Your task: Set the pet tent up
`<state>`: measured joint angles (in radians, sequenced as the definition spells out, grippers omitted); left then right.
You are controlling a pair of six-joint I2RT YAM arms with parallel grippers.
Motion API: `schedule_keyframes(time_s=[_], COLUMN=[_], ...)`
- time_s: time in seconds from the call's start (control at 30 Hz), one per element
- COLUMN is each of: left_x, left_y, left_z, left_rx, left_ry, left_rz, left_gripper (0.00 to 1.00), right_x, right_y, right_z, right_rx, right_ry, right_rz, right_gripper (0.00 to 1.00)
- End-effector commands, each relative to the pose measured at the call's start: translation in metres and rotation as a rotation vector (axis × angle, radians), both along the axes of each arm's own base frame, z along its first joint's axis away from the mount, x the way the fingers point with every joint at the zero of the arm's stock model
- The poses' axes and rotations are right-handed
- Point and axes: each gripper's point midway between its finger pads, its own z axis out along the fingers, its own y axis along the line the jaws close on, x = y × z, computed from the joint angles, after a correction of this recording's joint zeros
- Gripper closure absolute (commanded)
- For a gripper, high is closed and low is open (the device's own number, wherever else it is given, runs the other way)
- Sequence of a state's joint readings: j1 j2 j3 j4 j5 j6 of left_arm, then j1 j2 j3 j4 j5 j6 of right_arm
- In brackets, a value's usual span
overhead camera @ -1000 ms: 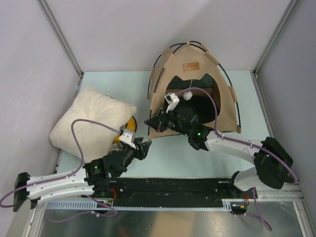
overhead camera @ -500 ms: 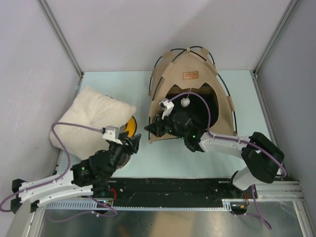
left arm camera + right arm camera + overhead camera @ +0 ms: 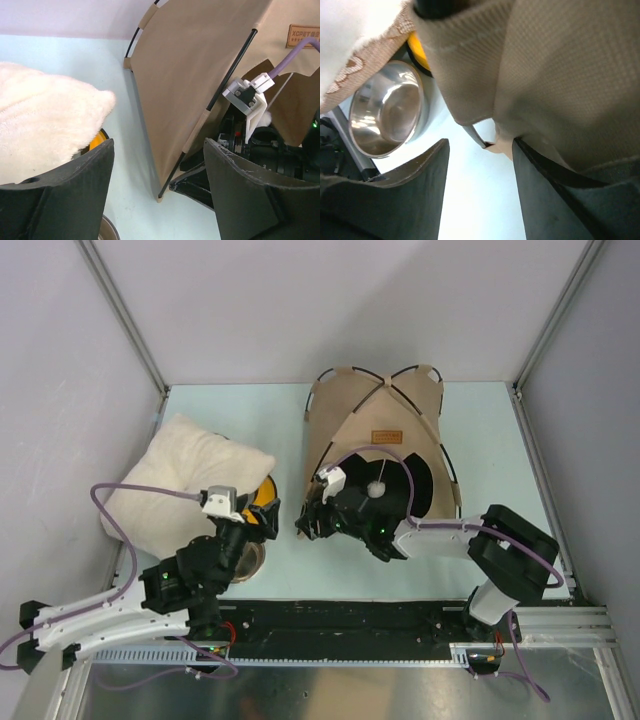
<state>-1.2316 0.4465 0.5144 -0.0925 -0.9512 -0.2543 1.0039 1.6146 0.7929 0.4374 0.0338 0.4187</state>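
The pet tent point(image 3: 372, 430) is tan fabric on thin black poles and stands at the back middle of the table. Its brown label point(image 3: 385, 436) and white pom-pom point(image 3: 375, 490) sit over the dark doorway. My right gripper point(image 3: 308, 518) is at the tent's front left corner, open. In the right wrist view the fabric point(image 3: 560, 75) and a pole end point(image 3: 479, 138) lie just beyond the right gripper point(image 3: 480, 195), and the cloth leans on one finger. My left gripper point(image 3: 262, 518) is open and holds nothing. In its wrist view it point(image 3: 160, 200) faces the tent's side point(image 3: 190, 75).
A cream fluffy pillow point(image 3: 185, 480) lies at the left, partly over the yellow bowl holder point(image 3: 263, 494). A steel bowl point(image 3: 246, 558) sits under the left arm and also shows in the right wrist view point(image 3: 390, 115). Grey walls close in the table on three sides.
The right gripper has opened and let go of the tent's front corner. The tent has settled lower, toward the arms. The left gripper opened wider and drew back to the left.
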Motion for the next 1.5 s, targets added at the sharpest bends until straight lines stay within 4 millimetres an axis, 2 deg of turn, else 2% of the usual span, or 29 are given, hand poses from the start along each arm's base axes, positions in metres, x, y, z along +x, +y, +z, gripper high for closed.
schedule_keyframes(time_s=[0.0, 0.17, 0.27, 0.3, 0.37, 0.47, 0.6, 0.73, 0.87, 0.93, 0.97, 1.1, 1.17, 1.3, 1.47], left_x=[0.006, 0.009, 0.01, 0.01, 0.011, 0.011, 0.014, 0.021, 0.035, 0.044, 0.047, 0.059, 0.064, 0.067, 0.065], left_y=[0.004, -0.005, -0.009, -0.01, -0.013, -0.018, -0.018, -0.01, 0.008, 0.026, 0.041, 0.095, 0.111, 0.124, 0.126], left_z=[0.012, 0.01, 0.009, 0.009, 0.01, 0.011, 0.017, 0.026, 0.025, 0.023, 0.016, -0.003, -0.017, -0.047, -0.088], left_rx=[-0.013, -0.024, -0.037, -0.042, -0.051, -0.046, -0.021, 0.005, 0.03, 0.05, 0.078, 0.168, 0.189, 0.251, 0.336], left_ry=[-0.002, 0.015, 0.024, 0.027, 0.029, 0.028, 0.014, 0.01, 0.084, 0.144, 0.184, 0.324, 0.396, 0.519, 0.639], left_rz=[0.044, 0.015, -0.001, -0.005, -0.019, -0.043, -0.048, -0.014, 0.078, 0.17, 0.245, 0.474, 0.511, 0.505, 0.48], left_gripper=[0.24, 0.21, 0.19, 0.17, 0.1, 0.02, 0.01, 0.0, 0.0, 0.0, 0.0, 0.0, 0.0, 0.0, 0.0], right_x=[0.007, -0.004, -0.012, -0.015, -0.021, -0.031, -0.044, -0.053, -0.051, -0.046, -0.045, -0.039, -0.038, -0.037, -0.033], right_y=[-0.012, -0.027, -0.036, -0.038, -0.045, -0.059, -0.087, -0.12, -0.153, -0.162, -0.163, -0.161, -0.157, -0.151, -0.152], right_z=[0.008, 0.021, 0.043, 0.053, 0.07, 0.086, 0.103, 0.132, 0.169, 0.181, 0.186, 0.187, 0.185, 0.181, 0.179], right_rx=[-0.035, -0.06, -0.042, -0.028, -0.009, -0.003, -0.002, 0.039, 0.127, 0.146, 0.151, 0.146, 0.147, 0.144, 0.146], right_ry=[-0.037, -0.051, -0.073, -0.084, -0.101, -0.102, -0.105, -0.138, -0.183, -0.194, -0.197, -0.187, -0.175, -0.153, -0.138], right_rz=[-0.104, -0.149, -0.156, -0.152, -0.143, -0.147, -0.162, -0.202, -0.261, -0.281, -0.279, -0.277, -0.268, -0.247, -0.252], right_gripper=[0.4, 0.31, 0.24, 0.12, 0.03, 0.01, 0.01, 0.01, 0.03, 0.03, 0.03, 0.03, 0.04, 0.04, 0.04])
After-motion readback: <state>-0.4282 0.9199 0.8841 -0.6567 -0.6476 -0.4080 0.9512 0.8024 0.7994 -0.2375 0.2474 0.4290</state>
